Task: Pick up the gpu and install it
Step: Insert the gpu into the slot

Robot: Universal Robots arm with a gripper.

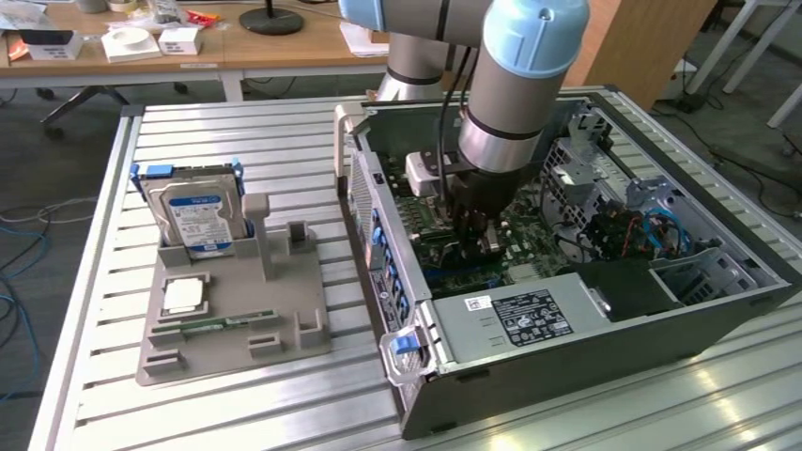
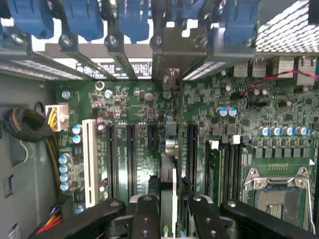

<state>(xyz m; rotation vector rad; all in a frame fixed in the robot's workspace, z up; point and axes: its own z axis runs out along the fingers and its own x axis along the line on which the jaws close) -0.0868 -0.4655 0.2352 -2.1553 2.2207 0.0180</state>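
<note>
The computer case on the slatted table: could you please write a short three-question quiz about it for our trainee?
1. True or false: the blue-labelled hard drive lies inside the computer case.
2. What does the end effector grip edge-on between its fingers? A) the gpu B) a memory stick C) a cable bundle
3. Which part inside the case is directly beneath the end effector?

Key
1. False: it stands upright in the grey holder on the table, beside the case.
2. A
3. The green motherboard, at its row of expansion slots.
</note>
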